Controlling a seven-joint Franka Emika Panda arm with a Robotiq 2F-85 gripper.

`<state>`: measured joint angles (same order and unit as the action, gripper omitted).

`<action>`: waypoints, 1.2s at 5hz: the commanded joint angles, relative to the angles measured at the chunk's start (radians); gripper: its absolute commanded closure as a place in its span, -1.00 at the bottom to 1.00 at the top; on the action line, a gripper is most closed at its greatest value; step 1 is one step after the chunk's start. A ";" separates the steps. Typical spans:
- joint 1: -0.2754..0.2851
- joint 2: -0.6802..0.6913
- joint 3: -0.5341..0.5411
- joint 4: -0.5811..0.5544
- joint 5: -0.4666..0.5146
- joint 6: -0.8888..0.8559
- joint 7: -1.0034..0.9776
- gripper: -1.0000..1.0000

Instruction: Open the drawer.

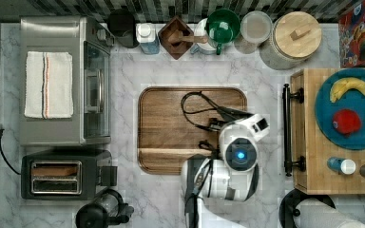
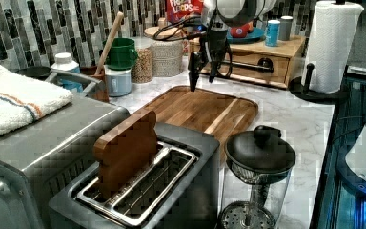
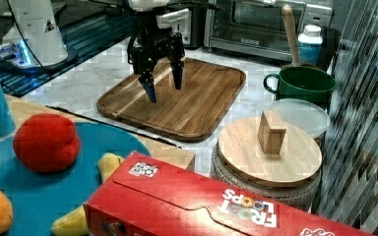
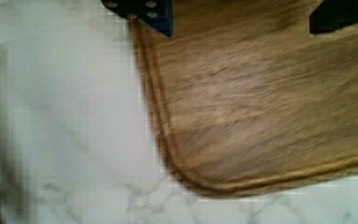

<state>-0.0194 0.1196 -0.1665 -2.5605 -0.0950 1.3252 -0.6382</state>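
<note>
Over the tray's corner, top view's right side: gripper (image 3: 161, 83), fingers spread apart, nothing between them, pointing down, hanging above the wood w/o touching.

- Tray (image 1: 171, 128): dark-brown, rounded corners, centre of the marble counter (image 1: 123, 71). Wrist view has one rounded corner of it w/ bare marble beside.
- Drawer (image 1: 298, 133): light wooden box unit at the top view's right; front looks flush w/ the box, i.e. closed. Blue plate (image 1: 328, 128) w/ toy fruit sits on top, plus two small canisters.
- Handle (image 1: 286, 128): long thin black bar on two black mounts, facing the tray across a strip of bare marble. Gripper near it but apart; no contact.

Progress, as judged: approx. nil. Not yet reached or grasped the bar; reach, close on bar and pull all remain.

Room & edges:
- Strip betw. tray and handle is bare marble; pull direction runs toward the tray, which lies low, so the drawer front should pass over or stop short of it; can't tell which.
- Paper towel roll (image 2: 331, 45) stands just beside the drawer's near end in the left view: tight on that side.
- Lidded jar (image 1: 292, 40) off the far end in the top view.
- Toaster oven (image 1: 64, 80) and toaster (image 1: 62, 175) well apart, top view's left.
</note>
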 commanded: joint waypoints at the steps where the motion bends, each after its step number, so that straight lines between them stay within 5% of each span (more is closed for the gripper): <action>1: 0.135 -0.074 -0.022 0.006 -0.137 -0.063 0.283 -1.00; 5: 0.280 -0.057 -0.019 0.038 -0.353 -0.104 0.716 -1.00; 6: 0.271 -0.057 -0.010 0.038 -0.354 -0.105 0.717 -1.00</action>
<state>0.2124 0.1187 -0.2103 -2.5918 -0.4407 1.2686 0.0406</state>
